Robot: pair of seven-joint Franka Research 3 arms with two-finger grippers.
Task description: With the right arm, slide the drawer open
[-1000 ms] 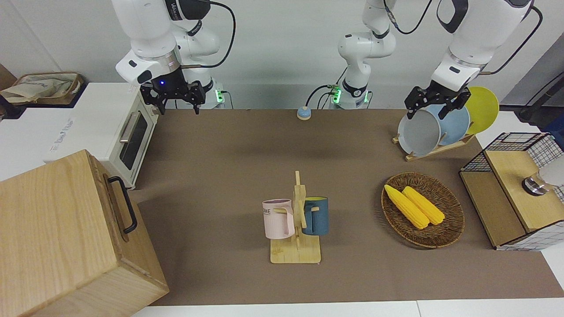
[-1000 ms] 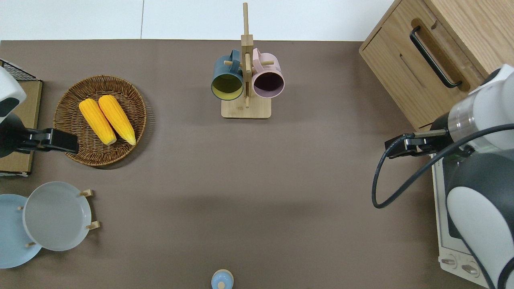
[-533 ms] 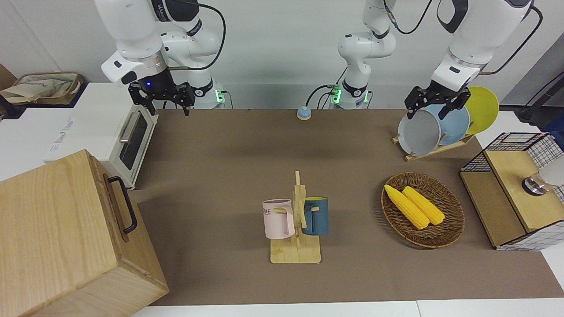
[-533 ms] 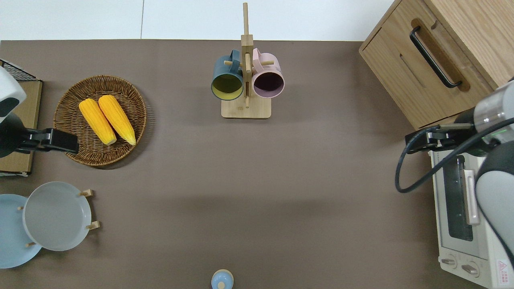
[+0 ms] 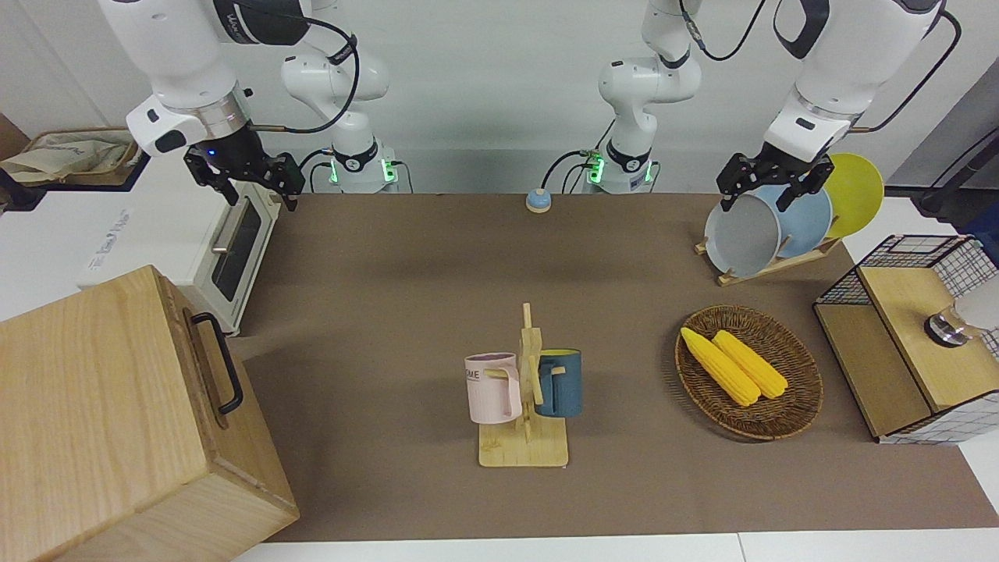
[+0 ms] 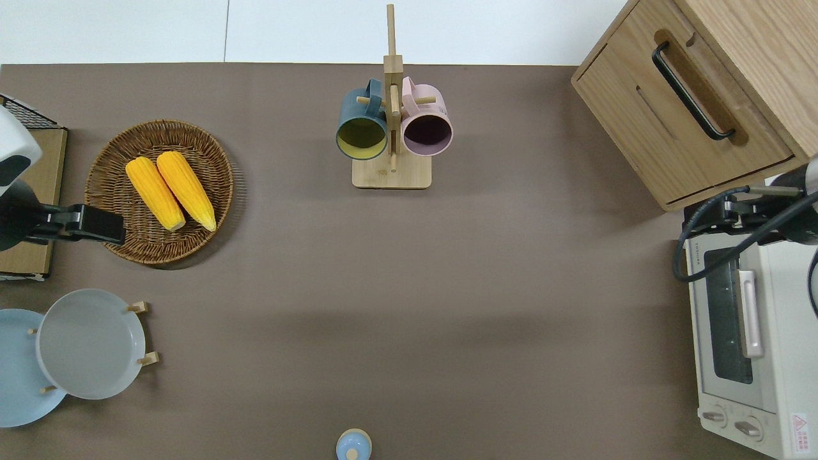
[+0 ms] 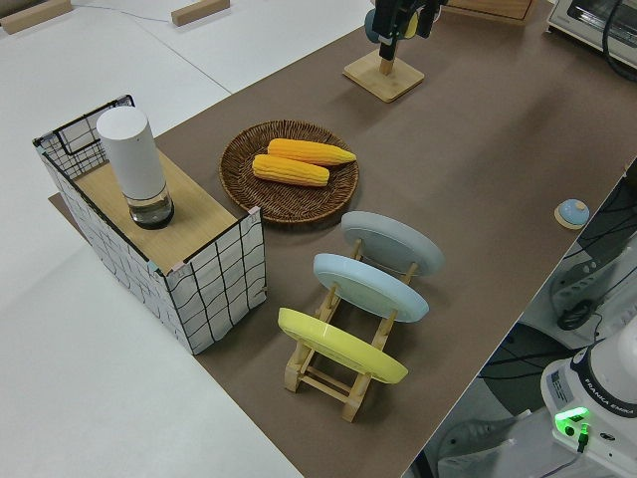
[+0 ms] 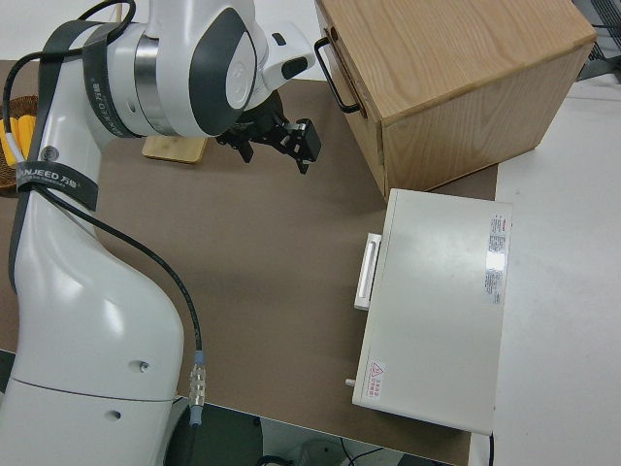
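Black right claw (image 5: 251,178) seemingly spread, holding nothing.

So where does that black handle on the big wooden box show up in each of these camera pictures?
Front view: the black handle is on the wooden box, low at the picture's left edge.
Overhead view: the handle sits in the top right corner.
Left side view: not in it.
Right side view: part of the handle shows at the top, near the middle.
Shared landmark: the white toaster oven stands beside the box.
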